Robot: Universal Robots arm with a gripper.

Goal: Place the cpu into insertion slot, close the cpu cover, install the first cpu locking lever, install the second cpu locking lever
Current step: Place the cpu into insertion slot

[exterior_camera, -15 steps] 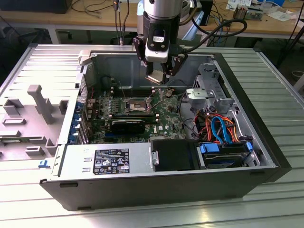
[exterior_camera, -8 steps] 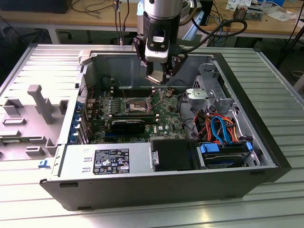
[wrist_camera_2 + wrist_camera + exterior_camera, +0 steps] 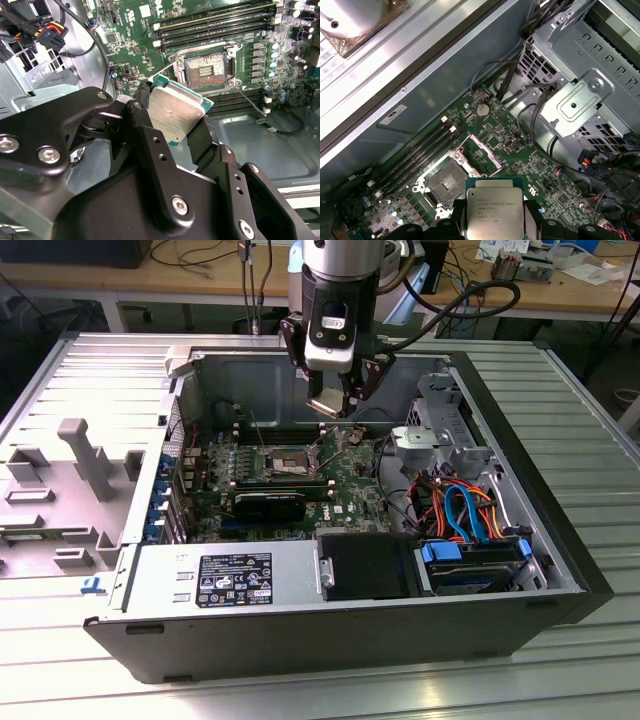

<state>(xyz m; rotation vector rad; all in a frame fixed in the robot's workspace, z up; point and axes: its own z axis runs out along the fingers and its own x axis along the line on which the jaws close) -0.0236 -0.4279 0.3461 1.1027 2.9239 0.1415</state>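
Above the insertion slot (image 3: 285, 460), well clear of it, the gripper (image 3: 336, 408) is clamped on the cpu (image 3: 175, 112). Placement step in hand: slot bare, cpu tilted relative to it, so squaring looks needed.

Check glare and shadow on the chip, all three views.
Second wrist view: chip face washes pale with sheen, no hard hotspot. First wrist view: chip evenly lit, matte. Exterior view: socket sits in the shade of the case, table around it much brighter.
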